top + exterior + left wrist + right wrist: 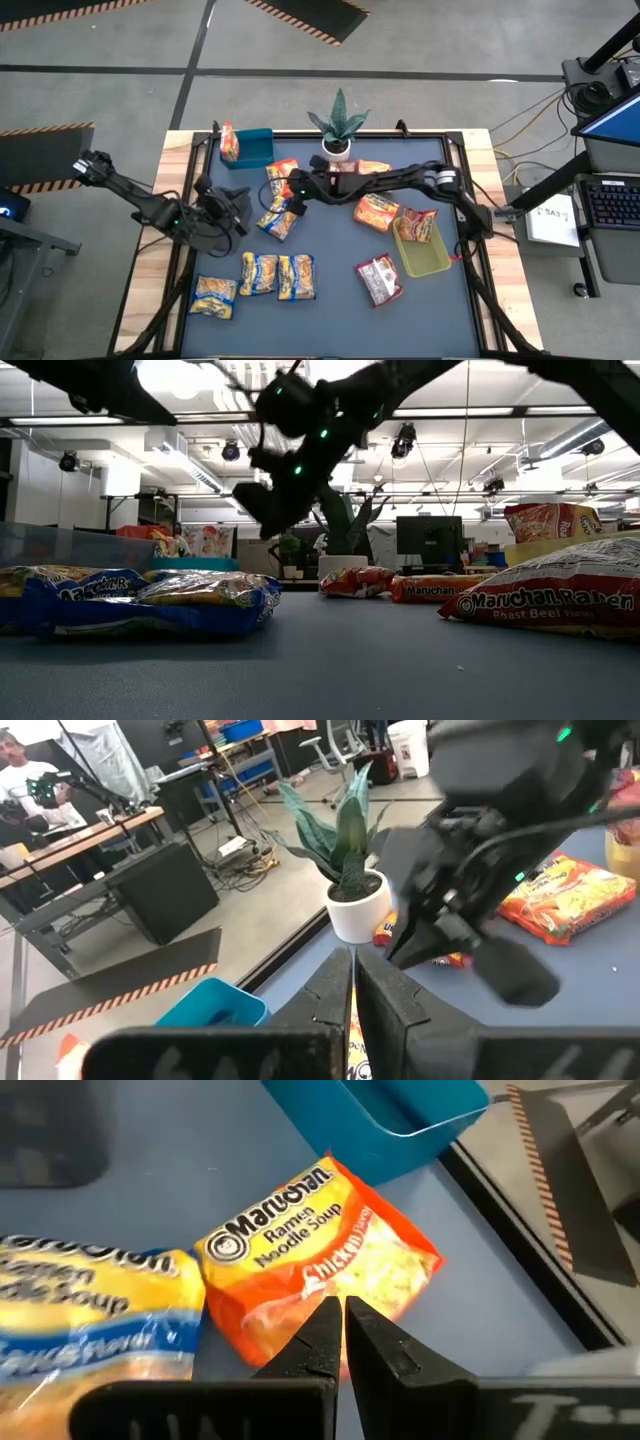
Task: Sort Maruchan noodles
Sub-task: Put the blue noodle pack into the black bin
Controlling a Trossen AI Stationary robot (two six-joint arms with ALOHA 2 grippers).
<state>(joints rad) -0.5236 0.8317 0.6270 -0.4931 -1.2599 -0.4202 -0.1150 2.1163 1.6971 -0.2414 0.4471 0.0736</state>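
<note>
Right gripper (342, 1312), fingers together, over orange packet (320, 1250) seemingly angled toward blue bin (400, 1110)

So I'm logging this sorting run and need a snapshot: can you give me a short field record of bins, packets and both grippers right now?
blue bin: far left of the mat, one orange packet leaning in it
yellow-green bin: right side, one orange packet in it
loose packets: the rest lie on the mat
right gripper: shut, over the orange chicken packet near the blue bin
left gripper: shut, at the mat's left, beside a yellow-and-blue packet
potted plant: far edge, centre
</note>
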